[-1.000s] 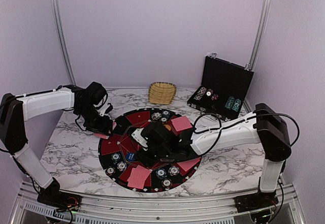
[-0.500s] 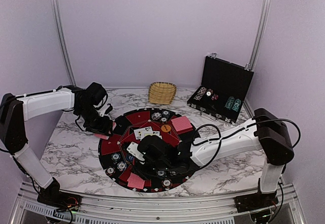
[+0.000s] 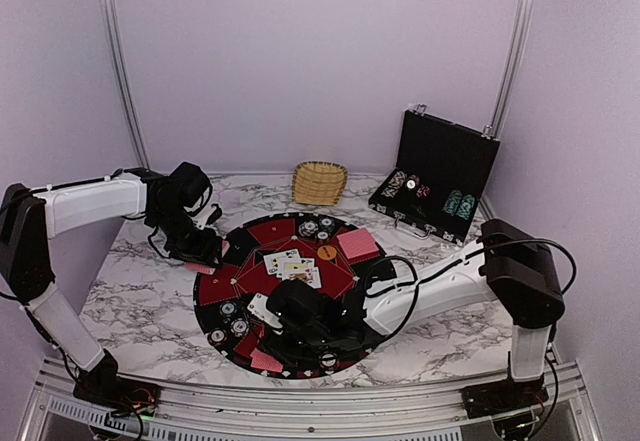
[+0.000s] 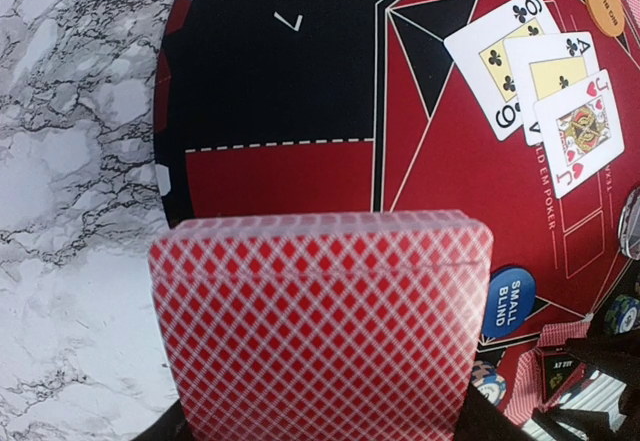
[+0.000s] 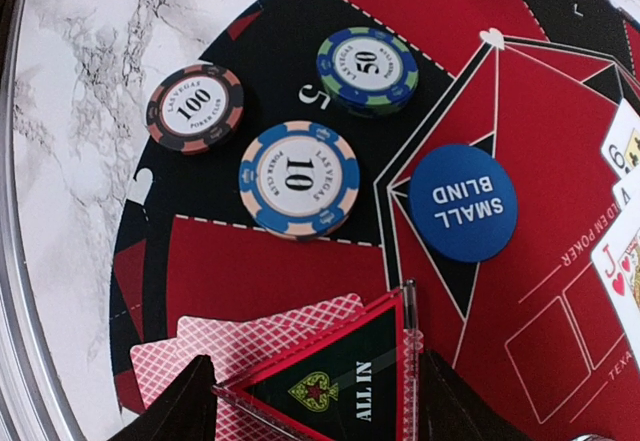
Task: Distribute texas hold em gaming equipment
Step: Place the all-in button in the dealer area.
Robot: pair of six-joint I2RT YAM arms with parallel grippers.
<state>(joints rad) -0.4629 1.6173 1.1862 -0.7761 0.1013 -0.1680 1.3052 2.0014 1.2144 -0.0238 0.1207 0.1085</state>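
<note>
Right claw (image 5: 318,403), clamping the all-in marker (image 5: 330,383), has pulled back over face-down cards (image 5: 200,356) just beneath it, likely for placement; left claw (image 4: 320,427) grips the deck (image 4: 320,311).

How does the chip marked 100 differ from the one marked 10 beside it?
The 100 chip has a dark rim with reddish patches; the 10 chip has a blue rim with peach patches. The 100 chip sits at the outer edge of the mat; the 10 chip lies further in, by the dashed line. Both lie flat, with white centres.
</note>
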